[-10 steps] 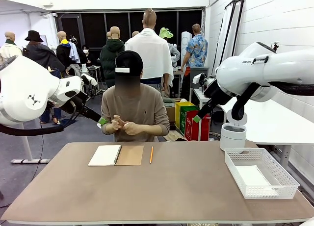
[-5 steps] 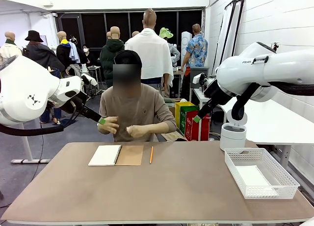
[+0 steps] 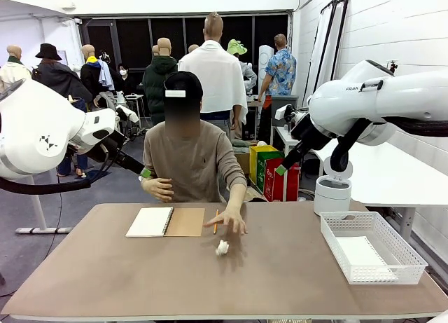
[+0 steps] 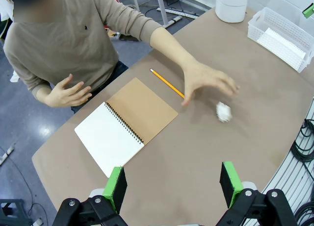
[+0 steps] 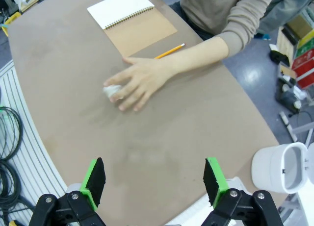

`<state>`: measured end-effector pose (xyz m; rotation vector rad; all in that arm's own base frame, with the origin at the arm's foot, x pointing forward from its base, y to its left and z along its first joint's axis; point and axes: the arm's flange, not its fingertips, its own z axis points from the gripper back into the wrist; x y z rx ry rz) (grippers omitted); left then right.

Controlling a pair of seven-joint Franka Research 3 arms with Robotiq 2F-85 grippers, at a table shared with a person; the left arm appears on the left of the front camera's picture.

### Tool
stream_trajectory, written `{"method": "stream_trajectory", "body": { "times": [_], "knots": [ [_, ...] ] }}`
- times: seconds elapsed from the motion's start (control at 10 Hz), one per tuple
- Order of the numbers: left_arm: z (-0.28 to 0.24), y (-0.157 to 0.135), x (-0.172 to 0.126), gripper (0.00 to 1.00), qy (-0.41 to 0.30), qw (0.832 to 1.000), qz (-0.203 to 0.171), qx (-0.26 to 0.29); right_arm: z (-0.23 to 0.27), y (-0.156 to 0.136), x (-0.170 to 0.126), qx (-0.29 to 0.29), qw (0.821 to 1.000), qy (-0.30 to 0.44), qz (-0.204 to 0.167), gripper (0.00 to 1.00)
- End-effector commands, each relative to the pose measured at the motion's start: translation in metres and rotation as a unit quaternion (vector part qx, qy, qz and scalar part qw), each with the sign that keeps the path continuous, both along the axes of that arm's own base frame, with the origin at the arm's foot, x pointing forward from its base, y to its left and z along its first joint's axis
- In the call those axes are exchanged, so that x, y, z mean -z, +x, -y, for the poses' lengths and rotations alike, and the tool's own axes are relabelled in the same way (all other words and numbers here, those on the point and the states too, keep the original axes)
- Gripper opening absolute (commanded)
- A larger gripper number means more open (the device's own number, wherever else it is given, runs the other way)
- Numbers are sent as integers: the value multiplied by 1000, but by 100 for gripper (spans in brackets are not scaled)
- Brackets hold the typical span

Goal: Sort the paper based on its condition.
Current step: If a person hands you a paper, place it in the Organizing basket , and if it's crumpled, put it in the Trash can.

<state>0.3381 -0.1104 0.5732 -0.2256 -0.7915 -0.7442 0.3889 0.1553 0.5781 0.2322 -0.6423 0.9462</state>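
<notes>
The brown table (image 3: 140, 281) carries everything else, and the spiral notebook (image 3: 166, 222) lying open near its far edge serves as the landmark. To the right of the notebook, well apart from it by the table's right edge, sits a white mesh basket (image 3: 402, 256) with a flat white sheet (image 3: 364, 253) lying in it; beyond the basket, farther back, stands a white cylindrical bin (image 3: 332, 195). The person (image 3: 189, 162) sits behind the notebook, one hand (image 3: 158, 188) raised just behind it at the table edge, open and holding nothing, the other hand (image 3: 229, 220) stretched out to the right of the notebook, fingers spread above the tabletop and gripping nothing. Both arms hang above the table: the left gripper (image 4: 171, 184) and the right gripper (image 5: 153, 182) each have their green pads spread wide with nothing between them. An orange pencil (image 3: 215, 221) lies just right of the notebook's brown cover. The crumpled paper ball (image 3: 222, 248) rests on the table, nearer the robot than the pencil, just below the outstretched hand.
</notes>
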Motion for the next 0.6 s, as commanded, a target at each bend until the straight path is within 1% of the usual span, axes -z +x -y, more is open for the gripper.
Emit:
{"method": "stream_trajectory", "body": {
  "times": [0.0, 0.5],
  "knots": [
    [-1, 0, 0, 100, -3, 1000, -2, 1, -1, 3, -1, -4, 1000, -2, -6, 100],
    [-1, 0, 0, 100, -3, 1000, -2, 1, -1, 3, -1, -4, 1000, -2, -6, 100]
  ]
}}
